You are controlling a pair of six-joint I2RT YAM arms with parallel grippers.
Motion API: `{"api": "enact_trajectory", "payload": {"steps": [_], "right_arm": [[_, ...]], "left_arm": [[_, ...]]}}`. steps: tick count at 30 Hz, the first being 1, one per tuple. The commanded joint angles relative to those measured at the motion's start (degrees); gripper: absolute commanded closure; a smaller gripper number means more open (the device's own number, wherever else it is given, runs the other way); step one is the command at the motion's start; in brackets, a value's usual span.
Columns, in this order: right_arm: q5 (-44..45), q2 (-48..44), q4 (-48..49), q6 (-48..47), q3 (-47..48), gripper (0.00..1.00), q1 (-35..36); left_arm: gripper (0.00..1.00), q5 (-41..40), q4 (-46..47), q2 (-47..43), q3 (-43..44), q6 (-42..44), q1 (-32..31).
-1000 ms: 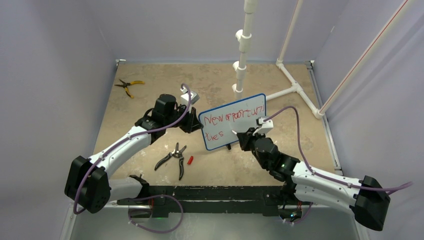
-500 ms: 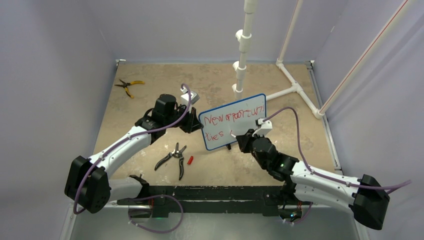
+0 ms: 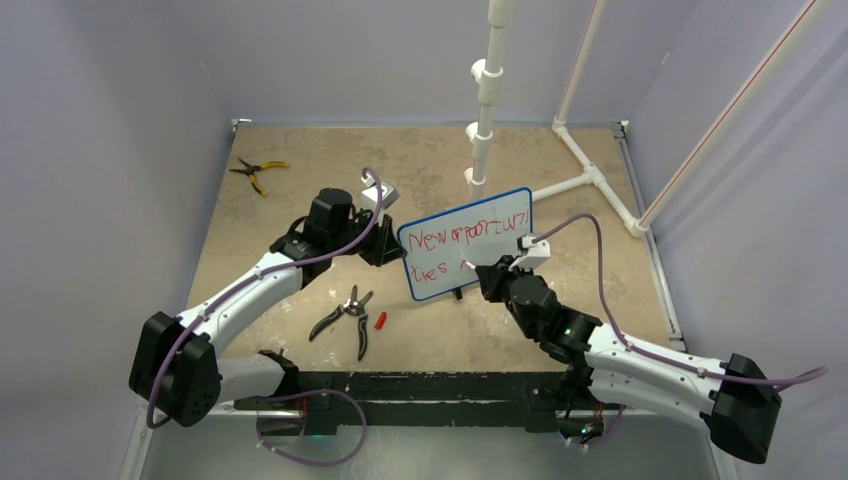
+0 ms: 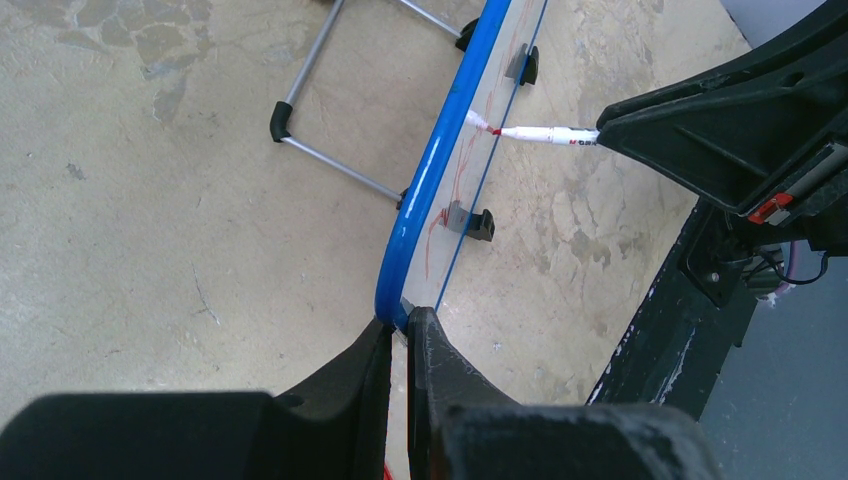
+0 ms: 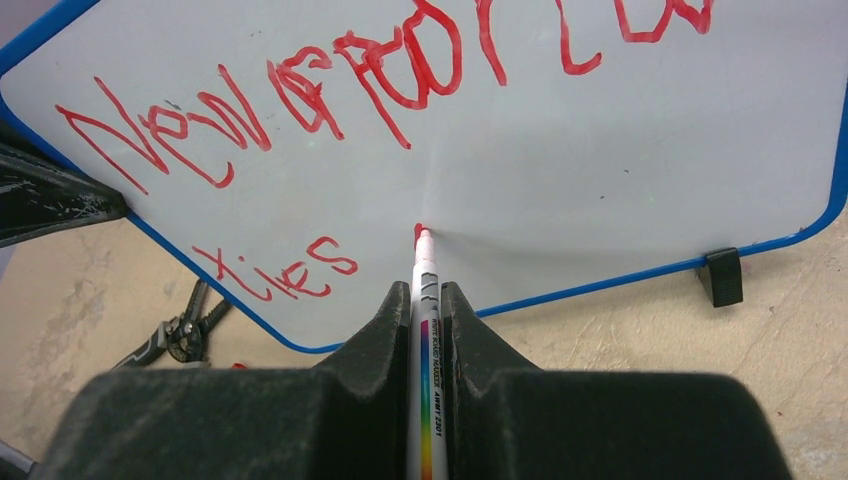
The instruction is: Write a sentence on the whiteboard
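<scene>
Right wrist: my right claw (image 5: pixel 428 292) pinches slim marker (image 5: pixel 427 350), tip on glossy whiteboard (image 5: pixel 600 180); left claw (image 4: pixel 402 322) clamps its blue rim.

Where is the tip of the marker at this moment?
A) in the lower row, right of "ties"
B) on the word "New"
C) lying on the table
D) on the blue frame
A: the right wrist view shows the marker, gripped by the right claw, with its red tip on the whiteboard just right of "ties".
</scene>
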Motion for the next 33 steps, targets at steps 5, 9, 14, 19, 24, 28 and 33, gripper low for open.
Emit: {"api": "enact_trajectory", "payload": {"steps": [5, 9, 14, 19, 24, 28, 33], "right_arm": [[4.0, 0.0, 0.4, 0.6, 1.8, 1.0, -0.3], [3.2, 0.2, -1.3, 1.7, 1.8, 1.0, -0.3], [2.6, 0.5, -4.0, 4.0, 1.5, 1.0, -0.3], [2.7, -0.2, -5.3, 4.9, 1.1, 1.0, -0.3], [3.0, -1.8, -4.3, 3.5, 1.5, 1.0, -0.3], [4.7, -2.4, -3.6, 1.7, 2.5, 1.0, -0.3], [5.8, -0.9, -2.4, -0.3, 3.4, 1.0, -1.1]], "left_arm": [[1.0, 0.1, 1.9, -0.2, 0.2, -0.1, 0.1], [1.0, 0.1, 1.8, -0.2, 0.2, -0.1, 0.0], [1.0, 0.1, 1.8, -0.2, 0.2, -0.1, 0.1], [1.0, 0.1, 1.9, -0.1, 0.2, -0.1, 0.1], [1.0, 0.2, 1.8, -0.3, 0.1, -0.1, 0.0], [1.0, 0.1, 1.9, -0.2, 0.1, -0.1, 0.1], [1.0, 0.1, 1.8, -0.2, 0.1, -0.1, 0.0]]}}
